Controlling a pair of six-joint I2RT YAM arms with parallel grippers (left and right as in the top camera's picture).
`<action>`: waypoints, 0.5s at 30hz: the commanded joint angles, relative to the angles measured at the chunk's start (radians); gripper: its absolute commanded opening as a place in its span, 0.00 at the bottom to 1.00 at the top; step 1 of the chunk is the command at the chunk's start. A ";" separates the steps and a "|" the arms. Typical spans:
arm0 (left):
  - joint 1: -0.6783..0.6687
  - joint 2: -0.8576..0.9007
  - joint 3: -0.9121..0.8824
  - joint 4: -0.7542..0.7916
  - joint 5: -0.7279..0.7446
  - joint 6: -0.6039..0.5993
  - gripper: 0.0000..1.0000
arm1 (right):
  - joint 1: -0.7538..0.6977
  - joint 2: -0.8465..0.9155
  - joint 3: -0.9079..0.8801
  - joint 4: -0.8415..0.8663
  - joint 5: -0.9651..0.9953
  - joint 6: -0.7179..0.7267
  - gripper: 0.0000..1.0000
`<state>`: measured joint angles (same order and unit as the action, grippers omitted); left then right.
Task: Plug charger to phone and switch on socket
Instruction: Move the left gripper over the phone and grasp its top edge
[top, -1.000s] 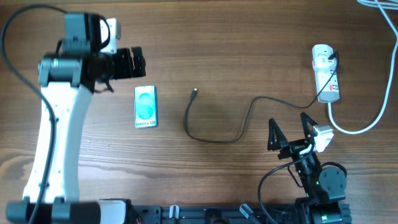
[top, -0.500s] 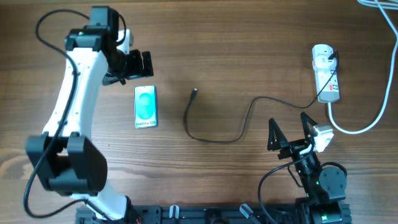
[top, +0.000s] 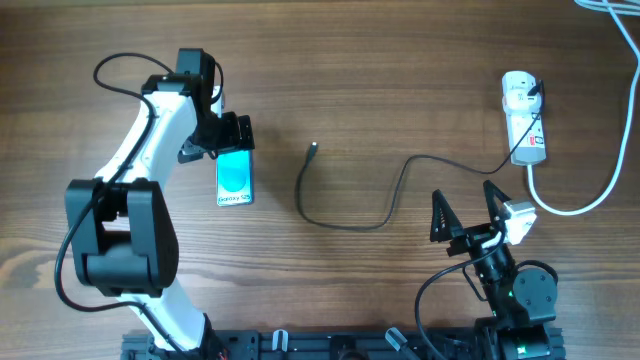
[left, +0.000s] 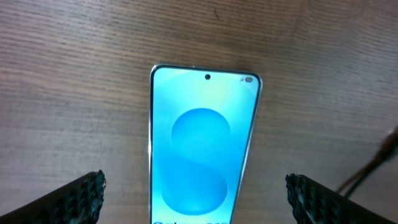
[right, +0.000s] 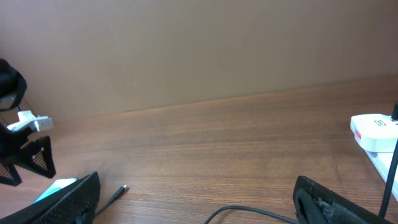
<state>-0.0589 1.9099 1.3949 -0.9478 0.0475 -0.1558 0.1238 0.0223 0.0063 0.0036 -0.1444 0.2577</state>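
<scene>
The phone (top: 235, 176) lies flat on the wooden table, screen lit pale blue with a teal oval; it fills the middle of the left wrist view (left: 202, 149). My left gripper (top: 232, 133) is open and hovers over the phone's far end, a finger on either side (left: 198, 199). The charger's thin black cable (top: 350, 222) curves across the table; its small connector (top: 313, 150) lies free right of the phone, and its plug sits in the white socket (top: 522, 118) at the far right. My right gripper (top: 466, 208) is open and empty near the front edge (right: 199, 205).
A thicker white cable (top: 600, 195) loops from the socket off the table's right edge. The right wrist view shows the connector (right: 122, 189), the socket's end (right: 376, 132) and a plain brown wall behind the table.
My left arm has moved down, bringing its open gripper from higher up to just over the phone's far end. The right arm, cable and socket have not moved.
</scene>
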 joint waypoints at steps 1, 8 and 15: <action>-0.007 0.037 -0.040 0.043 -0.023 -0.008 1.00 | 0.004 -0.005 -0.001 0.005 0.014 0.007 1.00; -0.037 0.101 -0.041 0.047 -0.019 0.083 1.00 | 0.004 -0.005 -0.001 0.005 0.014 0.007 1.00; -0.043 0.139 -0.041 0.046 -0.049 0.096 1.00 | 0.004 -0.005 -0.001 0.005 0.014 0.007 1.00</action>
<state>-0.1028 2.0205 1.3640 -0.9035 0.0296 -0.0830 0.1238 0.0223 0.0063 0.0036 -0.1440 0.2577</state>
